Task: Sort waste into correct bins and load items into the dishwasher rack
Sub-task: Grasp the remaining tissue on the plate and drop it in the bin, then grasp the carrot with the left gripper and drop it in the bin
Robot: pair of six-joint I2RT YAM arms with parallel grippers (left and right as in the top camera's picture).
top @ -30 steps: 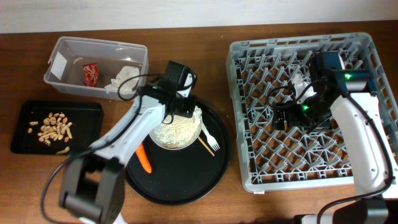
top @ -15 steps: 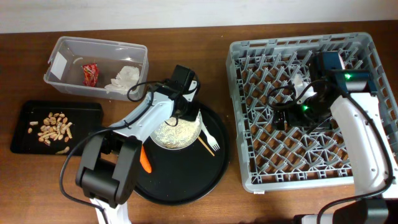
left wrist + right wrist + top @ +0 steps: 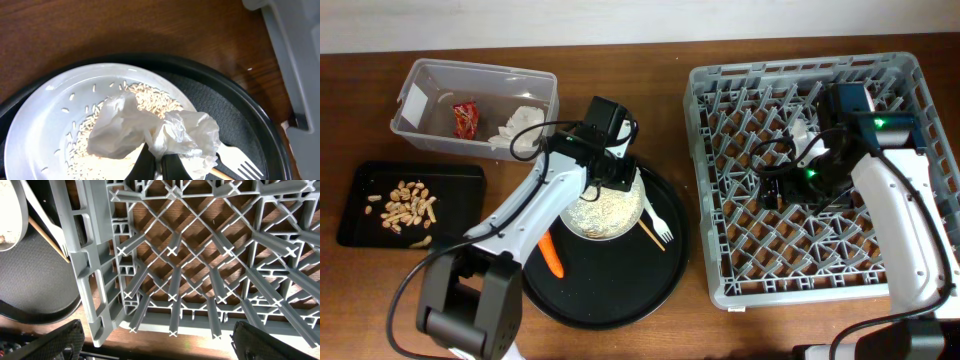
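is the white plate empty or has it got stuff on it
Not empty: rice grains are spread over the white plate, and a crumpled tissue, pinched by the left gripper, is over them.

It looks like a robotics lab bench staged as a kitchen clean-up station. A left arm [image 3: 535,205] and a right arm [image 3: 900,215] stand at a bare wooden surface [image 3: 650,70] below a plain pale wall [image 3: 520,20], alongside a grey dishwasher rack [image 3: 698,180], a clear plastic tub [image 3: 480,72] and a round black tray [image 3: 620,300].

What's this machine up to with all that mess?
It is clearing up. The left tool is pinched on a crumpled white tissue over the white plate of rice. The right tool hangs open above the grey rack. A red wrapper lies in the clear tub, peanuts in the shallow black tray.
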